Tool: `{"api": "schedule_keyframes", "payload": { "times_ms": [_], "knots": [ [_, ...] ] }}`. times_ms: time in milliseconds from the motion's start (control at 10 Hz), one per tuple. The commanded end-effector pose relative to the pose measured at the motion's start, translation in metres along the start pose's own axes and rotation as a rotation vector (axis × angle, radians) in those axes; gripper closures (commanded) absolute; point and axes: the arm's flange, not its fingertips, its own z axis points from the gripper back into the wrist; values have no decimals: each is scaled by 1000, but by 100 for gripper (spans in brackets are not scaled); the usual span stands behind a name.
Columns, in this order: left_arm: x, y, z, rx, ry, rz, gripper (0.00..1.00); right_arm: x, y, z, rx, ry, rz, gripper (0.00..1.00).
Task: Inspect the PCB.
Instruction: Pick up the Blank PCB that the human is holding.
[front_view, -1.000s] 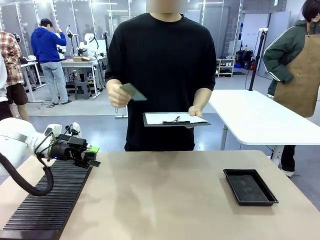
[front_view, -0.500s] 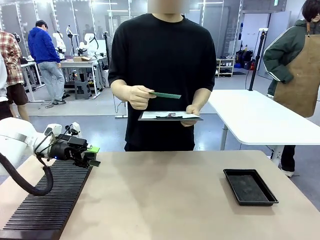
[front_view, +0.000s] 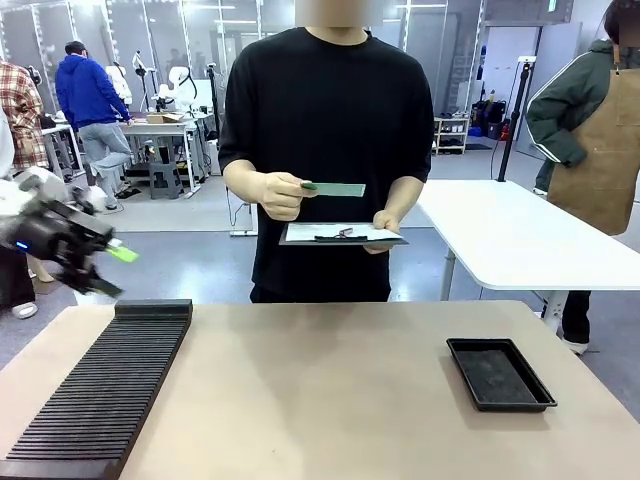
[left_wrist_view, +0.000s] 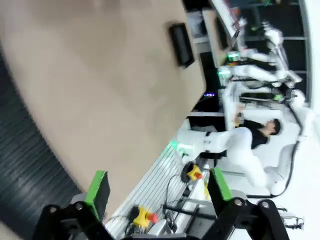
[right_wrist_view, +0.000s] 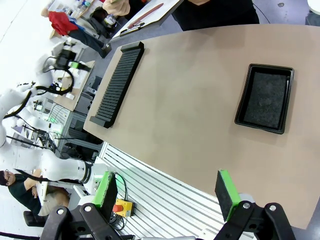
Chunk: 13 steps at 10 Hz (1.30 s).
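**Q:** Where is the PCB?

**A:** The PCB (front_view: 335, 189) is at 12 o'clock in the front view. The person's hand (front_view: 280, 195) holds it roughly level and edge-on, just above the clipboard (front_view: 343, 235) and well clear of the worktop (front_view: 330, 390).

**Q:** And the tools?

**A:** The left tool (front_view: 112, 270) is at 9 o'clock, blurred, beyond the far end of the slotted rack (front_view: 100, 395). Its wrist view shows the fingers apart with nothing between them. The right tool (right_wrist_view: 166, 192) hangs high over the worktop, also spread and empty.

**Q:** How far along is the task?

**A:** By judgement, the inspection is under way and in the person's hands, with neither arm engaged. The board has not been set in the black tray (front_view: 500, 373) at 4 o'clock. A verdict and the board's placing or handover appear to remain; which of the two will follow cannot be told.
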Motion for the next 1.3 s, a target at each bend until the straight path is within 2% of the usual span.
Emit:
{"api": "schedule_keyframes", "payload": {
  "times_ms": [0,200,500,700,800,900,1200],
  "knots": [
    [-51,-39,31,151,28,56,0,1,-1,0,11,-4,18,0],
    [-96,-74,62,276,-22,63,0,1,-1,0,11,-4,18,0],
    [-166,-114,90,298,-184,-21,0,1,-1,0,11,-4,18,0],
    [-199,-118,96,319,-273,-50,0,1,-1,0,11,-4,18,0],
    [-203,-120,96,331,-289,-72,0,1,-1,0,11,-4,18,0],
    [-188,-125,106,291,-226,-43,0,1,-1,0,11,-4,18,0],
    [-188,-125,106,291,-226,-43,0,1,-1,0,11,-4,18,0]
  ]
}}
